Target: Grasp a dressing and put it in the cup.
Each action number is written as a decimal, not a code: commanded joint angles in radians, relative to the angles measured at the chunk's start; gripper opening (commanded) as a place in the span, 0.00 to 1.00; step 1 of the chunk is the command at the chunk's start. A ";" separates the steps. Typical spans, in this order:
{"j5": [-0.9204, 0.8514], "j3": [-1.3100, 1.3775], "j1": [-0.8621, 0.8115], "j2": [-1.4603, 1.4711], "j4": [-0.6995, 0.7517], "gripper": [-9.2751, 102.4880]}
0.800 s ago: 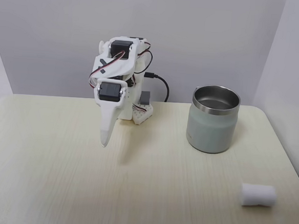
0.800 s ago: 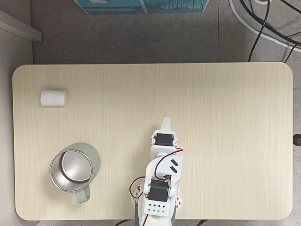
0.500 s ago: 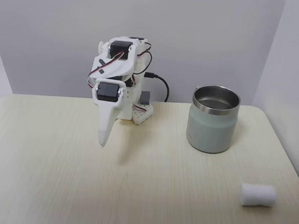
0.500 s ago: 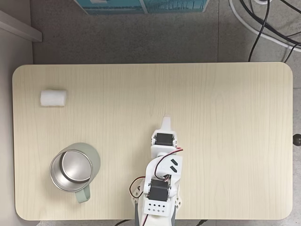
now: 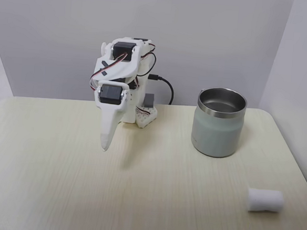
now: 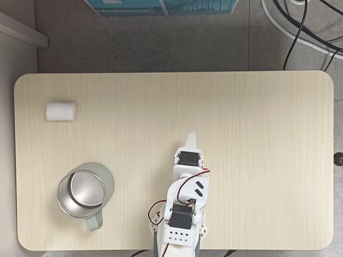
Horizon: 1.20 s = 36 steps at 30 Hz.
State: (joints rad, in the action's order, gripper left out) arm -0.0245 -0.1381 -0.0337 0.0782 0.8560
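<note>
The dressing (image 5: 265,200), lying well apart from the pressed-together, empty gripper (image 5: 105,145), is judged light and squashy, best pinched gently at its narrowed middle.

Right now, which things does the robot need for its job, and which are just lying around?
Needed for the job:
- dressing, lying on the table
- cup, standing upright
- claw, hanging above the table, holding nothing

Just lying around:
- table
- black cables on the floor
- blue box beyond the table edge

Folded arm, closed tool (image 5: 105,145) downward
</note>
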 commanded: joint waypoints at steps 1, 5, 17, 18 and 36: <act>0.003 -0.009 0.017 0.008 0.003 0.08; 0.015 -0.158 0.032 0.009 0.089 0.08; 0.187 -0.983 0.362 -0.597 0.341 0.19; 0.219 -1.049 0.387 -0.658 0.359 0.20; 0.574 -1.499 0.828 -1.534 0.370 0.33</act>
State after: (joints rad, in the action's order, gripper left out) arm 0.5369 -1.5631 0.7440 -1.3376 1.2441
